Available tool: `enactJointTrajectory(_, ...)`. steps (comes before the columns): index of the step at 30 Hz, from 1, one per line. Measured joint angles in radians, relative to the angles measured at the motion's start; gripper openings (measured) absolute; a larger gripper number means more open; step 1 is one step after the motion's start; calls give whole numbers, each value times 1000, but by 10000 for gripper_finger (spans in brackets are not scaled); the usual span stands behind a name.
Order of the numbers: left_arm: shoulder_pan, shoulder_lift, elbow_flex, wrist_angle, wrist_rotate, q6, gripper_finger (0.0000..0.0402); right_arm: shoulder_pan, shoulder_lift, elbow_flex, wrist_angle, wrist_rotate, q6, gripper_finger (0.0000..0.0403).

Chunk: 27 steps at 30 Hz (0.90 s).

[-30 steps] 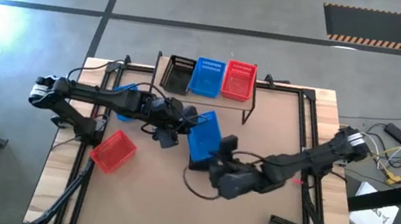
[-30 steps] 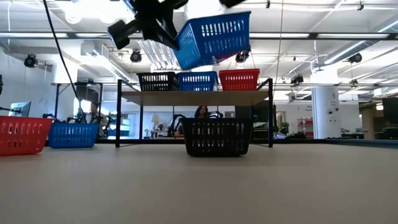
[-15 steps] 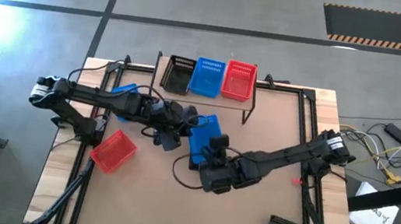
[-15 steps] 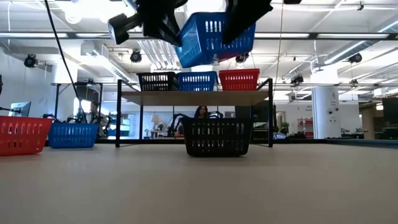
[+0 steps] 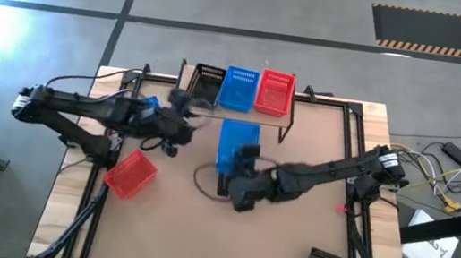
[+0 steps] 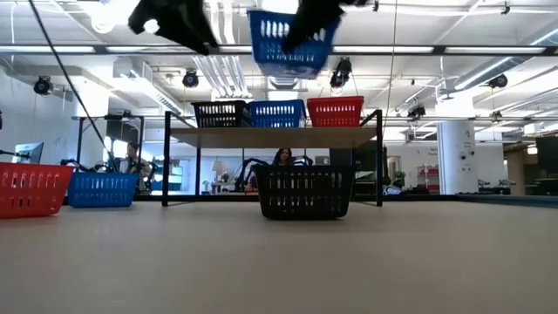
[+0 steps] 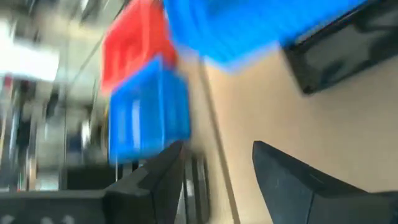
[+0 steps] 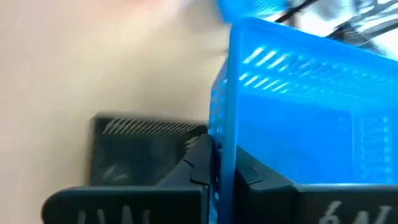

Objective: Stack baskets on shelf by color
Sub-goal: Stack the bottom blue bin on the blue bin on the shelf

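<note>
Holding the blue basket (image 5: 236, 144) aloft, my right gripper (image 8: 217, 163) now pinches its wall alone; my left gripper (image 5: 173, 125), fingers spread and empty, has just let go and backed away. Next, I judge, it goes onto the shelf's (image 5: 290, 117) blue one.

no readable text, no labels, brands, numbers or signs on any basket

Overhead looks straight down, low looks level; both share the shelf (image 5: 239, 103).
</note>
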Motion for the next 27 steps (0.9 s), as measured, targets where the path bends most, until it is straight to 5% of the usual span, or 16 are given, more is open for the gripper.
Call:
enactJointTrajectory(7, -126, -220, -293, 215, -170, -257, 143, -208, -41, 134, 55, -9, -129, 8)
enactJointTrajectory(15, -306, -315, -636, 725, -142, -302, 106, -554, 45, 303, 43, -411, -186, 8)
enactJointTrajectory(19, -348, -303, -725, 915, -142, -302, 98, -643, 99, 340, 9, -532, -172, 8)
enactJointTrajectory(27, -358, -263, -770, 1030, -142, -303, 97, -677, 157, 357, -52, -531, -177, 9)
